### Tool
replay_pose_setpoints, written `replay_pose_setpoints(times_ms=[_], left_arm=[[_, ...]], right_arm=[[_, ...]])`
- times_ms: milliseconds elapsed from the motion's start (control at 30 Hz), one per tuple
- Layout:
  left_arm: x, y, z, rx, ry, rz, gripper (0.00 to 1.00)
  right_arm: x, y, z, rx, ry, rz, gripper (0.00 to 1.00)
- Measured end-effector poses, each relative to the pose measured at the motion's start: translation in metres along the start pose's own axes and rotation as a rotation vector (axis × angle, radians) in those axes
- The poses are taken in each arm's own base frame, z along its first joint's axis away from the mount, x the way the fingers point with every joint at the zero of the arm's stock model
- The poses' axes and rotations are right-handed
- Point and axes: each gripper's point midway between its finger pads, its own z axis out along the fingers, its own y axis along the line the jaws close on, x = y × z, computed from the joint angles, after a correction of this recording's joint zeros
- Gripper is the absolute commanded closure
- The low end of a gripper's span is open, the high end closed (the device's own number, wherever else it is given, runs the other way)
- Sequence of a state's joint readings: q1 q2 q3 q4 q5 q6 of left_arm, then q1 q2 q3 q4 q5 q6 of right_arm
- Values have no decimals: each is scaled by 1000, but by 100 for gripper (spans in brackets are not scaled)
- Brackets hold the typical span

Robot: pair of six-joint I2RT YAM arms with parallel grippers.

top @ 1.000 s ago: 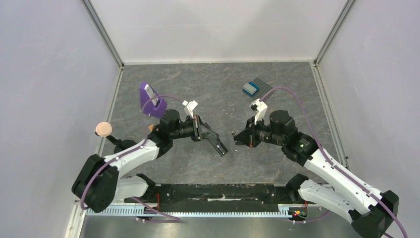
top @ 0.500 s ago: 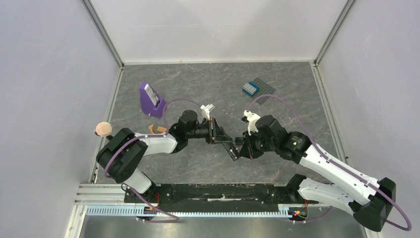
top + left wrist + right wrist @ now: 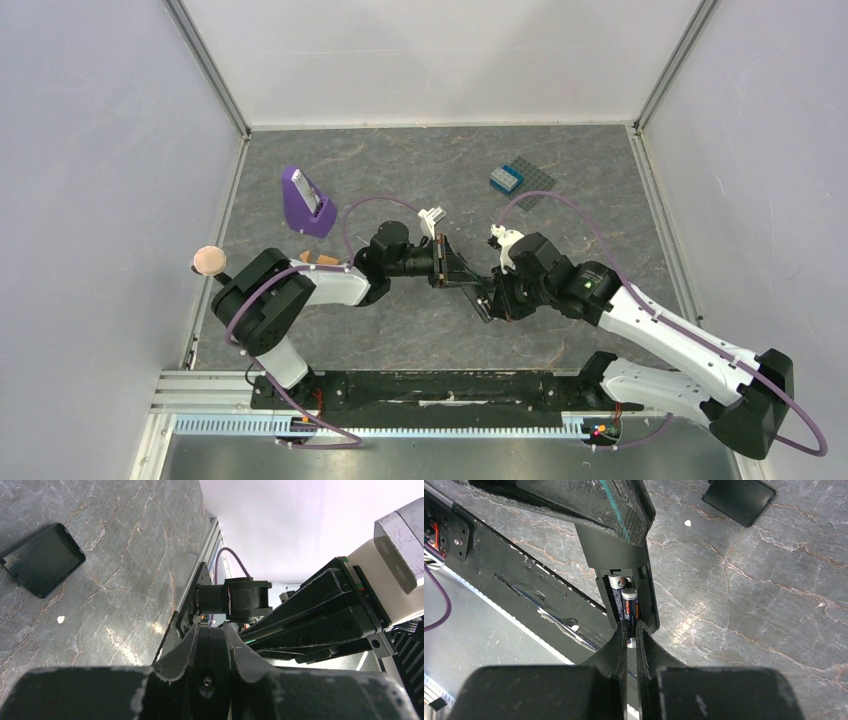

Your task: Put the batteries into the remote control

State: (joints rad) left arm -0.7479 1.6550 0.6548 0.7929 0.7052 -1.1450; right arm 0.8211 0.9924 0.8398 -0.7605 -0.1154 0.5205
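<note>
Nips a dark, silver-capped cylindrical battery (image 3: 629,606) in the near-closed right gripper (image 3: 630,628), right at the fingertips, inside the slim matte-black remote control (image 3: 614,555); clamps that remote in the left gripper (image 3: 212,630).

The table (image 3: 420,180) has a dark grey top with pale veins like marble, and plain whitish walls (image 3: 440,60) close it on three sides. Thin metal posts (image 3: 207,65) stand in the far corners, and the light is soft and even.

Purple stand (image 3: 307,203) far left; blue brick (image 3: 506,178) on grey baseplate (image 3: 537,186)
</note>
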Motion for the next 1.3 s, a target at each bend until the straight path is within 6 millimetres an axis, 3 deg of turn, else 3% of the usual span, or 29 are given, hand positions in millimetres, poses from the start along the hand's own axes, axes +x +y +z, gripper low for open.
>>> replay_pose_setpoints(times_ms=[300,700,1033,1300], left_arm=[[-1,-2,1,8,-3,4,98],[-3,-1,2,2,-21,0,98],[-4,-8,1,13,-25,10,98],[-5,-13,-1,20,-28,3,98]], right_arm=[[0,-2,2,16,17,1,94],[-2,-2,1,30,11,25,75],[-15,-1,-6,54,-29,48,65],[-33,7,-23,34,-101,74,43]])
